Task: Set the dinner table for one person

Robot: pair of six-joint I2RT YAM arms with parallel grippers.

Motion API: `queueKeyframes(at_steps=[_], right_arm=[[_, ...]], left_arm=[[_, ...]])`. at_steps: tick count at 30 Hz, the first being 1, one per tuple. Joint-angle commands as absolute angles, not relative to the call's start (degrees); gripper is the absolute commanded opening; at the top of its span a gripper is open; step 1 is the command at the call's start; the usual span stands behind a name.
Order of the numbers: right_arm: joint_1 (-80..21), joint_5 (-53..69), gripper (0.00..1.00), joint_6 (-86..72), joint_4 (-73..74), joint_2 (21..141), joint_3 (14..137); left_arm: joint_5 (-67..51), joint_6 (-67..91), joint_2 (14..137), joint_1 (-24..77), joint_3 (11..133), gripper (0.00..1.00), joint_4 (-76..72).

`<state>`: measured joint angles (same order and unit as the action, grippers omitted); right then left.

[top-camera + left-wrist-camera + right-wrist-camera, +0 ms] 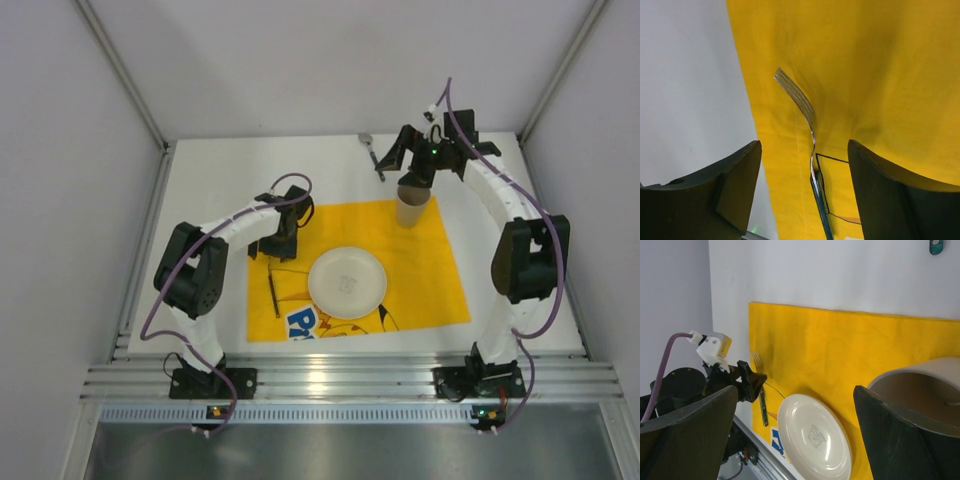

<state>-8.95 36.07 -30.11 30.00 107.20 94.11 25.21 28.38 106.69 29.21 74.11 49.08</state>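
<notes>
Left gripper (805, 150) stands parted, clasping nothing. The fork (797, 100) lies loose between its fingers on the yellow cloth (880, 60), left of the plate (815, 435). Right gripper (795, 390) gapes wide, empty, beside the paper cup (920, 385). The cloth lies on the white dinner table (230, 170).

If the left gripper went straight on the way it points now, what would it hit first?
Probably the fork, lying on the yellow cloth in line between the left gripper's open jaws; exact depth is unclear.
</notes>
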Motion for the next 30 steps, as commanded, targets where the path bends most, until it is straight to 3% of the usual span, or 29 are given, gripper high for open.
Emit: queueKeyframes(at_steps=[1, 6, 12, 19, 30], right_arm=[[-7.91, 36.3, 1.0, -29.88, 28.91, 104.24, 94.92], [-7.65, 34.81, 1.0, -27.78, 30.5, 106.17, 99.48], [-9.58, 27.7, 1.0, -23.57, 37.07, 115.65, 114.32], [-14.14, 6.88, 0.99, -20.31, 45.08, 133.14, 136.72], [-19.69, -13.78, 0.88, -13.45, 45.35, 147.39, 143.96]], left_arm=[[27.25, 28.13, 104.41, 29.88, 74.79, 0.77, 47.2], [26.9, 27.34, 103.36, 29.88, 77.6, 0.93, 48.33], [23.39, 25.05, 102.31, 29.62, 86.3, 0.95, 51.06], [12.49, 25.84, 101.16, 26.37, 92.9, 0.95, 53.61], [14.41, 26.63, 92.29, 25.23, 85.26, 0.94, 59.14]])
